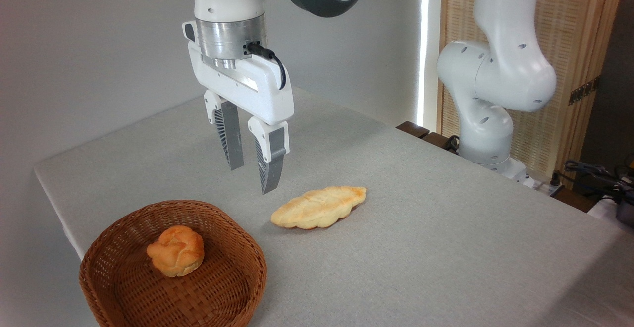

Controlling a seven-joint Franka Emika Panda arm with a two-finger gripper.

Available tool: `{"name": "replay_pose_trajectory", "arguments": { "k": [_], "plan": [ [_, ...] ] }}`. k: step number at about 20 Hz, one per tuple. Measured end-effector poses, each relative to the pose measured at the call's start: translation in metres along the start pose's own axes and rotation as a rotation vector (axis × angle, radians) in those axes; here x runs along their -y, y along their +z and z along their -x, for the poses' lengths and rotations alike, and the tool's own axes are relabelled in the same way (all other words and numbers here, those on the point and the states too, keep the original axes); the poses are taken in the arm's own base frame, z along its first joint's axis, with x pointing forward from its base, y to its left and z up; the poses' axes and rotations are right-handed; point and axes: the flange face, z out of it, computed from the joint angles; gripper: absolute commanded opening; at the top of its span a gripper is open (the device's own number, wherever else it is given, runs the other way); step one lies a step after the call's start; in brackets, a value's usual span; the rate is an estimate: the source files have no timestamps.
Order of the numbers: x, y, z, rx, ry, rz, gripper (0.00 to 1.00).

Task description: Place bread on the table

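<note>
1. Camera view: the bun [175, 250] lies inside the wicker basket [237, 287], which sits at the table's [421, 247] near-left corner. The basket's woven wall rings the bun on all sides; nothing covers it from above.
2. The tool [251, 179] hangs in the air above the table, behind the basket and toward the left edge, fingers pointing down. Its two fingers stand apart with a clear gap and hold nothing. It touches neither the bun nor the basket.
3. A longer, paler braided loaf [318, 207] lies on the bare cloth just right of the basket, near the table's middle, below and right of the fingertips and apart from them.
4. The arm's white base [488, 119] stands beyond the table's far-right edge, in front of a slatted wooden screen [569, 44]. Cables [594, 173] lie at the far right.
</note>
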Motion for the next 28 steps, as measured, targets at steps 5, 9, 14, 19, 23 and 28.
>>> {"name": "replay_pose_trajectory", "arguments": {
  "k": [5,9,14,19,23,28],
  "plan": [
    [0.0,0.0,0.0,0.0,0.0,0.0,1.0],
    [0.0,0.0,0.0,0.0,0.0,0.0,1.0],
    [0.0,0.0,0.0,0.0,0.0,0.0,1.0],
    [-0.005,0.001,-0.007,-0.009,0.014,-0.006,1.0],
    [-0.001,0.005,-0.019,-0.089,0.0,-0.012,1.0],
    [0.005,0.023,-0.041,-0.161,0.006,-0.055,1.0]
  ]
}}
